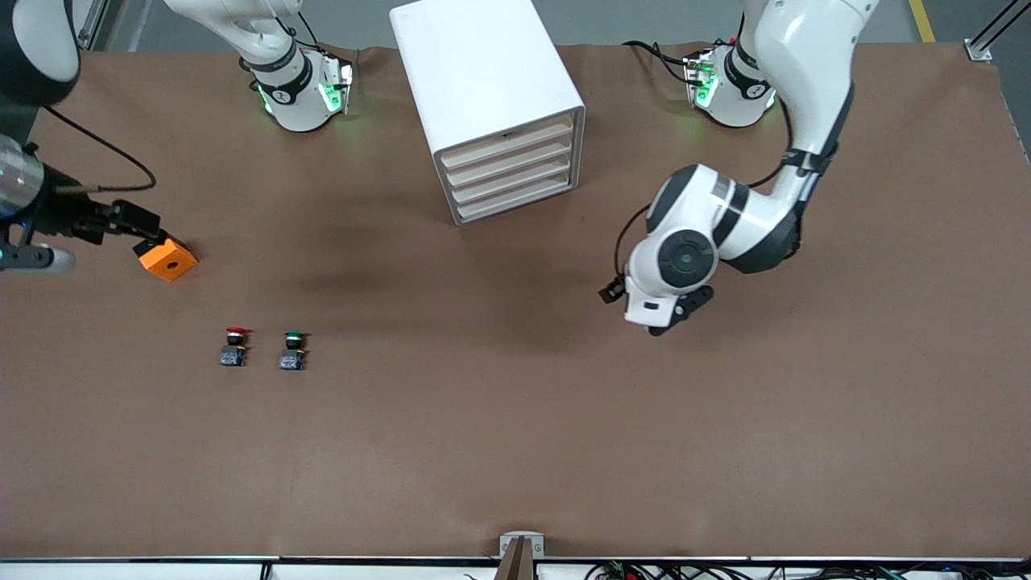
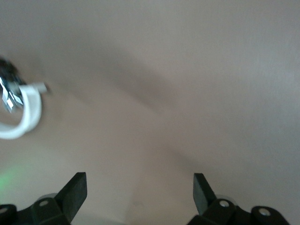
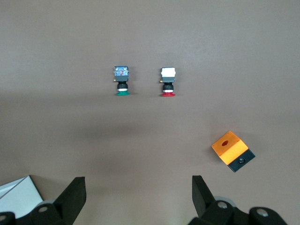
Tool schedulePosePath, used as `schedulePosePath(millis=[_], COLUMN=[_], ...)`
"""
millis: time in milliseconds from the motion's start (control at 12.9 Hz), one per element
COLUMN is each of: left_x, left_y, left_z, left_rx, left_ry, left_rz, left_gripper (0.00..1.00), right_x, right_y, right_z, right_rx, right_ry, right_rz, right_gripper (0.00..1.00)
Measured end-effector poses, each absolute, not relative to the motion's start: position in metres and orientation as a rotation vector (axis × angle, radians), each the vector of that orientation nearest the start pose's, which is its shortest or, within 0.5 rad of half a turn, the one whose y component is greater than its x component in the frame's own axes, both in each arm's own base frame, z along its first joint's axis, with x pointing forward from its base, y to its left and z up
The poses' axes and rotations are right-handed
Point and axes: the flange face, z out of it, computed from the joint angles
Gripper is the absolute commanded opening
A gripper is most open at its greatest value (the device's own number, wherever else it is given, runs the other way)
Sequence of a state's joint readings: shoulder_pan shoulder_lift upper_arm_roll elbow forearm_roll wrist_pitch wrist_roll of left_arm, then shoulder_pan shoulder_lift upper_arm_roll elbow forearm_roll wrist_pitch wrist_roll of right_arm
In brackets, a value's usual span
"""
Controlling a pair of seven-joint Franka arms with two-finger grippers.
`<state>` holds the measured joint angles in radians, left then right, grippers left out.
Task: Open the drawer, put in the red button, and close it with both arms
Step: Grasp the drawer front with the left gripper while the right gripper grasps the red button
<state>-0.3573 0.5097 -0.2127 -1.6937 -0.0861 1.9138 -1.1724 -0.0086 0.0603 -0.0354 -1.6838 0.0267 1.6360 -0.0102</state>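
On the brown table [image 1: 515, 451], with the white cabinet [image 1: 483, 89] as our landmark, we judge the task to be at its very start: nothing is done yet. All four cream drawer fronts sit flush, and the drawer [image 1: 509, 162] we must open, second from the top, is shut like the others. Well apart from the cabinet, nearer the front camera and toward the right arm's end of the table, the red button [image 1: 234, 345] stands on the table just beside the green button [image 1: 293, 350]; the red one is the farther of the two from the cabinet. An orange box [image 1: 167, 258] with a round hole lies farther from the front camera than the buttons, also well apart from the cabinet. Our left gripper [image 2: 139, 187] hangs over bare table off the cabinet's front corner, toward the left arm's end, its fingers spread wide with nothing between them. Our right gripper [image 3: 138, 188] is up over the right arm's end of the table, its own wrist view looking down on both buttons and the orange box, and its fingers are likewise spread and empty. What remains, as we see it, is everything: pulling the drawer out, picking up the red button, placing it inside, and pushing the drawer shut with both arms.
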Motion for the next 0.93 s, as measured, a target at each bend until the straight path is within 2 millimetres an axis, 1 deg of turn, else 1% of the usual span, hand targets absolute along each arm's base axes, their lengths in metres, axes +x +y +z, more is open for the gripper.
schedulePosePath(millis=[154,309,463,541,618,772,927], left_x=[0.522,0.506,0.491,0.484,0.478,0.465,0.461], left_y=[-0.37,-0.39,-0.403,-0.408,-0.411,-0.418,-0.425], left_z=[0.28,0.274,0.266,0.262,0.258,0.252,0.248], left_rx=[-2.797,-2.685,-2.447,-2.333,-2.254,-2.124,-2.018], left_ry=[-1.085,-1.248,-1.515,-1.614,-1.663,-1.708,-1.768], left_rz=[0.57,0.601,0.58,0.568,0.582,0.743,0.928], left_gripper=[1.0,1.0,1.0,1.0,1.0,1.0,1.0], right_x=[0.589,0.601,0.61,0.616,0.622,0.631,0.638], right_y=[-0.024,-0.025,-0.031,-0.034,-0.037,-0.043,-0.053], right_z=[0.524,0.507,0.487,0.476,0.464,0.432,0.397], right_rx=[-3.112,-3.114,-3.113,-3.114,-3.117,-3.12,-3.123], right_ry=[0.062,0.065,0.081,0.09,0.098,0.111,0.133], right_rz=[0.161,0.157,0.175,0.162,0.136,0.106,0.077], right_gripper=[1.0,1.0,1.0,1.0,1.0,1.0,1.0])
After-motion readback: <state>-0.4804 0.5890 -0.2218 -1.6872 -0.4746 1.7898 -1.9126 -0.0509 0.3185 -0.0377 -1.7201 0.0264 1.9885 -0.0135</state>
